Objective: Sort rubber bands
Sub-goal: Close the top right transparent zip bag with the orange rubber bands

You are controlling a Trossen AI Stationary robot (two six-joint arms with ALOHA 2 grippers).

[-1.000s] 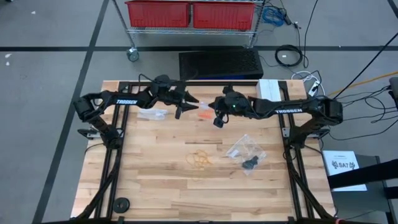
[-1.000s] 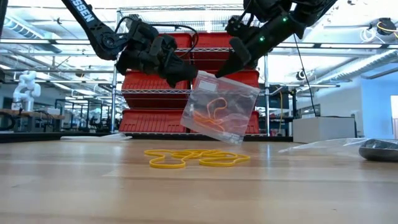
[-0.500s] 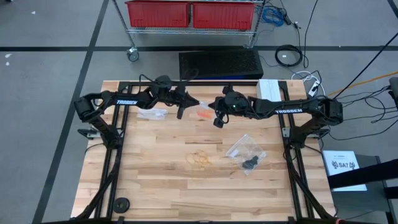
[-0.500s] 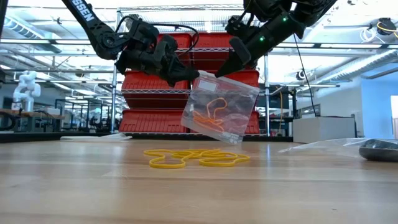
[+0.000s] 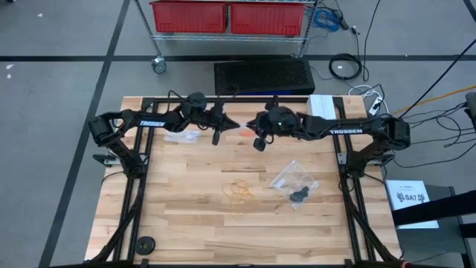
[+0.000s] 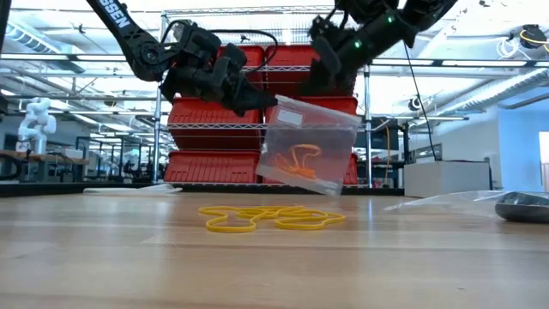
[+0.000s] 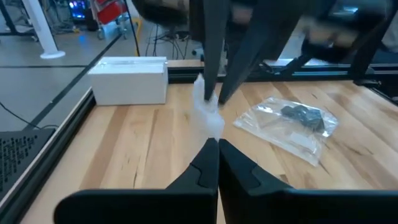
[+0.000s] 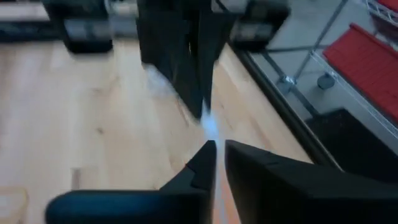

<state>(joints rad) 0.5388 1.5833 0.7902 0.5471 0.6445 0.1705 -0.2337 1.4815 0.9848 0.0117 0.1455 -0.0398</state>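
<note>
Above my wooden surface (image 5: 186, 216), my left pincer (image 6: 257, 99) is pressed shut on the top edge of a clear bag (image 6: 307, 146) of orange rubber bands (image 6: 302, 163), hanging tilted in mid-air. My right pincer (image 6: 324, 75) is at the same edge; whether it pinches, I cannot tell. Yellowish rubber bands (image 5: 239, 190) lie flat mid-surface, probably light, floppy, best pinched by one strand.

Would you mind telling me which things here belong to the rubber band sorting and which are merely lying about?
Part of the job:
- yellow rubber bands loose on the table
- clear bag of orange bands, held up
- left gripper, shut on that bag
- right gripper

Lying about:
- white box
- red bins
- black mat
</note>
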